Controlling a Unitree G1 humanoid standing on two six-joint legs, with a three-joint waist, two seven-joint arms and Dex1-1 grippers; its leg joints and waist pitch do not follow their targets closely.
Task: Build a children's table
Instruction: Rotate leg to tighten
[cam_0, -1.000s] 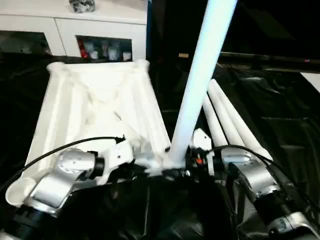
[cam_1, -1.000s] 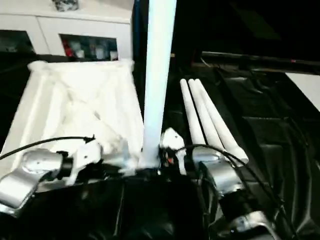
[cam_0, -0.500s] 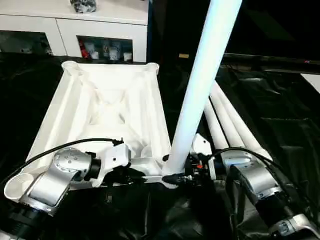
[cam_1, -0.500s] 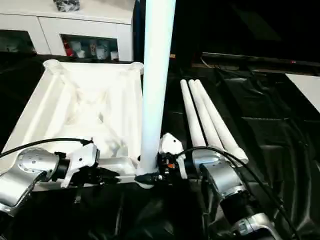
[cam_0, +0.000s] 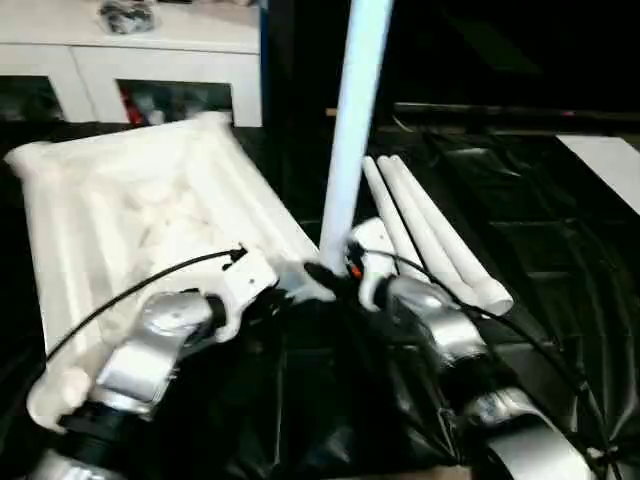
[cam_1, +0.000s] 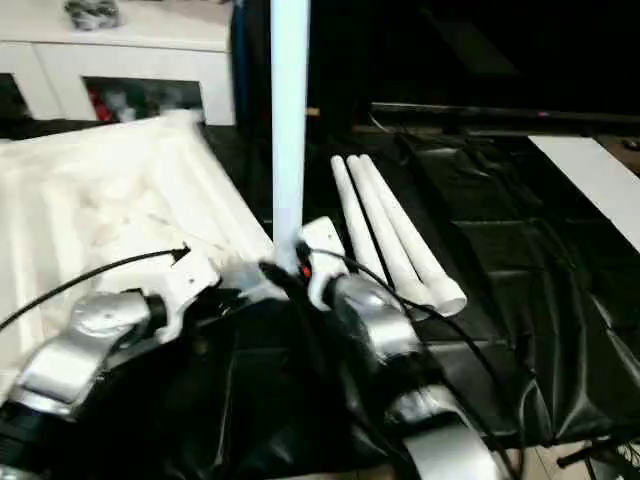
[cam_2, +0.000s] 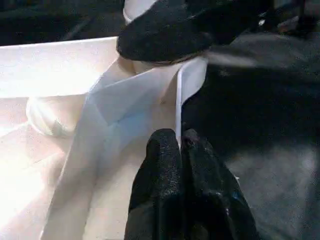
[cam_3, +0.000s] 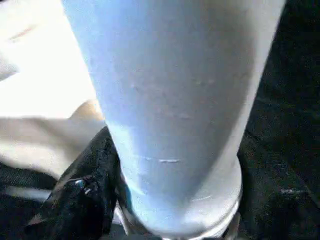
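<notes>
Table top (cam_0: 130, 215) rim in left gripper (cam_2: 179, 142) pinch

G1 arms: silver forearms, white wrist housings, black pincers.
Left forearm (cam_0: 150, 345) is brushed-silver cylinder segments with a dark joint ring, white wrist block, thin black cable looping over the top. Right forearm (cam_0: 440, 335) same silver build, white housing with a small red-orange mark, black cables alongside. Left pincer (cam_2: 182, 145) has matte-black rounded fingers (cam_2: 162, 170).

An upright leg (cam_0: 352, 130) stands at the tabletop (cam_0: 120, 210) corner beside three loose legs (cam_0: 430, 235).
</notes>
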